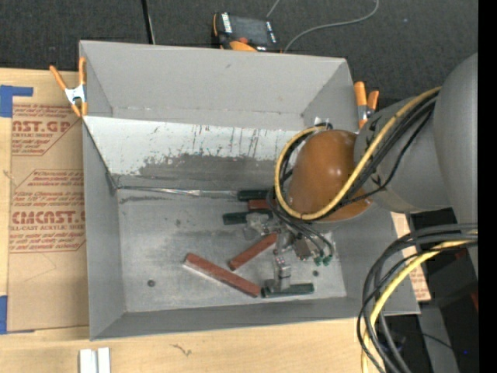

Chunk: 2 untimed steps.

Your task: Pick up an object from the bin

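In the camera view, the gripper [282,256] hangs low in the lower right part of the grey bin [155,130], under the arm's orange cover [326,169]. I cannot tell if it is spread or pressed together. It is just beside a short red-brown stick [250,253] and just above a dark green bar [291,289]. A longer red-brown stick [220,276] lies to the left.

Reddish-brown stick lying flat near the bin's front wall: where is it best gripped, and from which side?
Probably the stick at its left half, from straight above, closing across the narrow width. It lies flat and slanted on the bin floor; that half is bare all round, while its right end sits right beside a dark green thing.
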Each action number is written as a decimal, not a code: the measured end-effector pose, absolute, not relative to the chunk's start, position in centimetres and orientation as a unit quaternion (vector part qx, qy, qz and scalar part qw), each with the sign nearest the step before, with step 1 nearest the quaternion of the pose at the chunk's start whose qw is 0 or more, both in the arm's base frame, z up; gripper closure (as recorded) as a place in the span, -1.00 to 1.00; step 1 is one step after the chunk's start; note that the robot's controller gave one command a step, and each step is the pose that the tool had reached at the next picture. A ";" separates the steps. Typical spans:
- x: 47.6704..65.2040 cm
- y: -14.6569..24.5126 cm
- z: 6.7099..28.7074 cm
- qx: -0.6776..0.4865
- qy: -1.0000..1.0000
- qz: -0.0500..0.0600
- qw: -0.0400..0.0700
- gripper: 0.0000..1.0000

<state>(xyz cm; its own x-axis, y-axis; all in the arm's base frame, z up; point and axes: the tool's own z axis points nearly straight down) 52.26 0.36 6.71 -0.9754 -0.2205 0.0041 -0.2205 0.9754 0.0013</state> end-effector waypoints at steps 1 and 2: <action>52.5 0.4 7.0 0.111 -0.994 0.000 -0.001 1.00; 51.3 0.9 21.0 0.108 -0.994 0.000 -0.004 1.00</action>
